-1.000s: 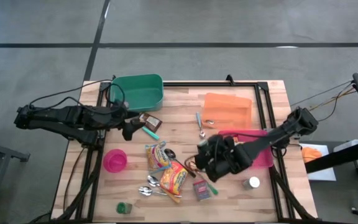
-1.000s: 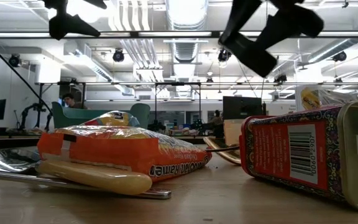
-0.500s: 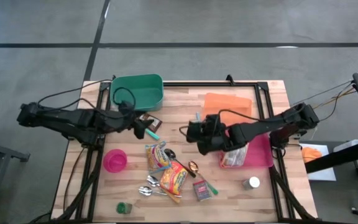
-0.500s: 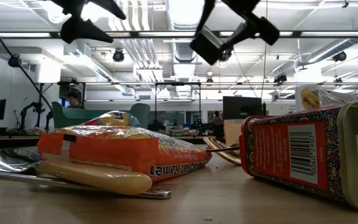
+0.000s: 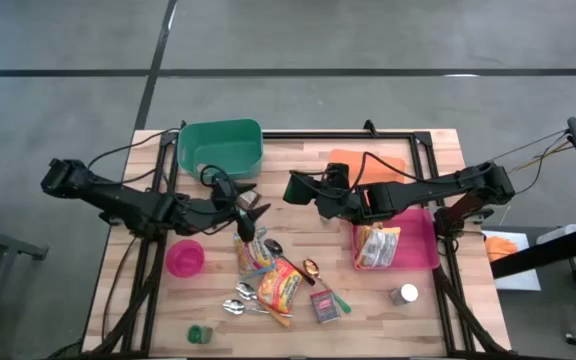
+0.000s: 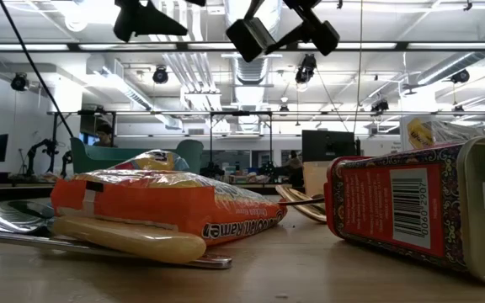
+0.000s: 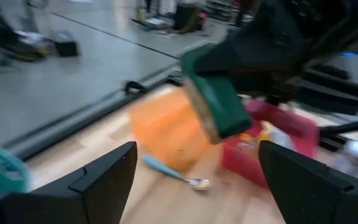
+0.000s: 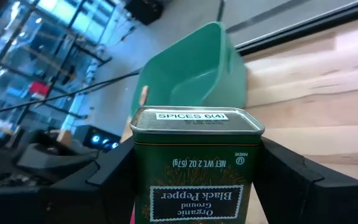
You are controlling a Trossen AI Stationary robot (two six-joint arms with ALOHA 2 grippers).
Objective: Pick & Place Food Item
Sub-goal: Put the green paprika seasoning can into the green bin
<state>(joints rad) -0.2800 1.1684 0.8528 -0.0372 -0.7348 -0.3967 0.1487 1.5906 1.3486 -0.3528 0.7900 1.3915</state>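
Right wrist view: right gripper [image 8: 197,186] is clamped on a green tin [image 8: 197,165] of black pepper, one finger on each side, tin upside down with the labelled metal end facing the camera. High view puts that gripper [image 5: 303,190] above the middle of the table [image 5: 288,160], near the orange tray [image 5: 383,165], tin carried in the air. Left wrist view shows the same tin [image 7: 213,99] from the other side, held in the right arm's dark gripper. Left gripper [image 5: 251,212] hangs over the table's left-centre with fingers spread wide, nothing between them; left wrist view confirms an empty gap between its two fingers [image 7: 104,177]. Green bin [image 5: 220,148] sits at the far left corner of the table, well apart from the tin. Pink tray [image 5: 423,235] on the right side holds a snack bag [image 5: 373,247]. Loose on the table near the front: noodle packets [image 5: 273,272], spoons [image 5: 243,300], a small red tin [image 5: 324,303], a pink bowl [image 5: 185,257], a small green cap [image 5: 198,333], a metal can [image 5: 404,294]. Low view shows the orange noodle packet [image 6: 158,206] and the red tin [image 6: 419,206] lying on the tabletop, both arms overhead.
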